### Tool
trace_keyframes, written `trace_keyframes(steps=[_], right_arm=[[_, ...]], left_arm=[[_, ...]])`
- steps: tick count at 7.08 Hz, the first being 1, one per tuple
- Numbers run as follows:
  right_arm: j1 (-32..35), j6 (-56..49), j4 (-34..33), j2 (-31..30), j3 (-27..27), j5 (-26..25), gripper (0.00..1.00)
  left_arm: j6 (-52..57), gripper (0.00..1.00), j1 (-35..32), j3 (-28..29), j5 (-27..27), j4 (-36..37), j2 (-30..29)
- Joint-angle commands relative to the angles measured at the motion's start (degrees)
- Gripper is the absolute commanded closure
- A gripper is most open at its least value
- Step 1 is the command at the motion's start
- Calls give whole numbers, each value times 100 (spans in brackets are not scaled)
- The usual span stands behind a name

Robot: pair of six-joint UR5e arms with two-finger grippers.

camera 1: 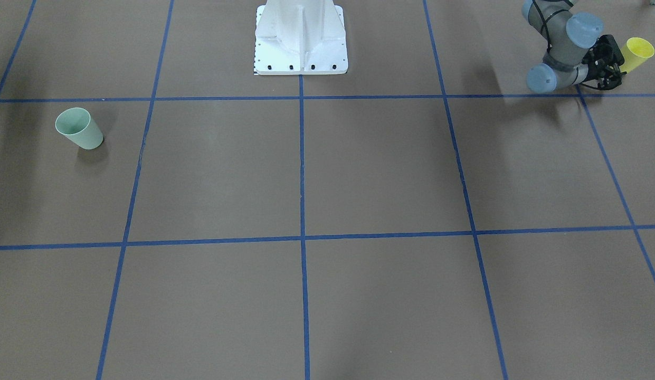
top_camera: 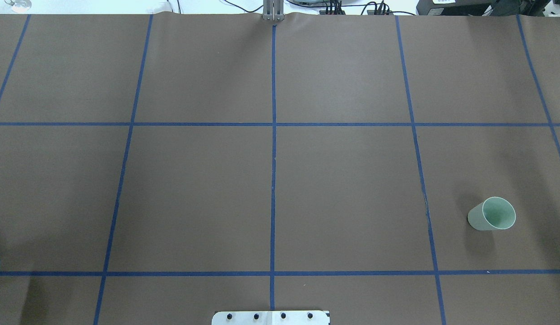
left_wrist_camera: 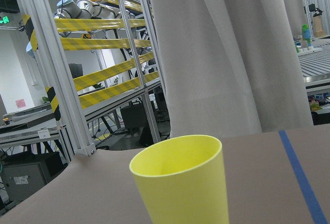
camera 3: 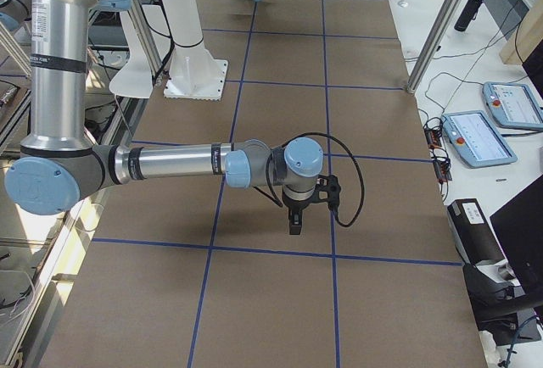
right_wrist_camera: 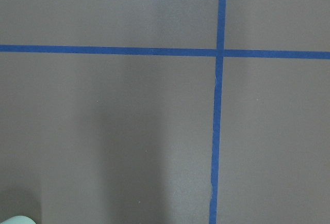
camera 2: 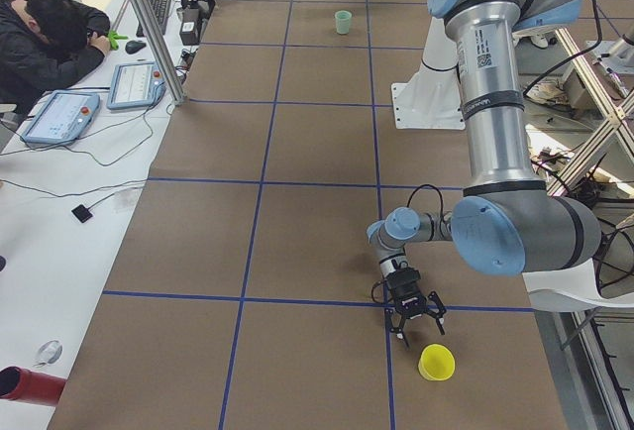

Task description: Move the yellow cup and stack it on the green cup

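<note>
Brown paper covers the table (camera 1: 385, 169), ruled into large squares by blue tape lines (camera 1: 302, 158). Seen from the operators' side, the green cup (camera 1: 79, 128) stands upright at far left, alone in its square. The white robot base (camera 1: 301, 39) sits at top centre. At far right the left gripper (camera 1: 616, 66) hangs low, jaws spread and holding nothing, with the yellow cup (camera 1: 634, 55) upright just beside it. A sticker (camera 2: 482, 53) on the left arm is too small to read. From the left wrist, yellow-and-black striped rails (left_wrist_camera: 103, 25) and a grey curtain (left_wrist_camera: 227, 53) stand behind that cup. The right gripper (camera 3: 294, 220) points down near a tape line; its jaws are apart
</note>
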Motion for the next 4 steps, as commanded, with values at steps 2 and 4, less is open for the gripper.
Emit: trace_keyframes(steps=[2, 4], right_arm=[[0, 0, -9, 0, -5, -6, 0], [0, 0, -9, 0, -13, -6, 0]], left_arm=[[-6, 0, -3, 484, 21, -238, 19], [-6, 0, -3, 626, 39, -361, 37]])
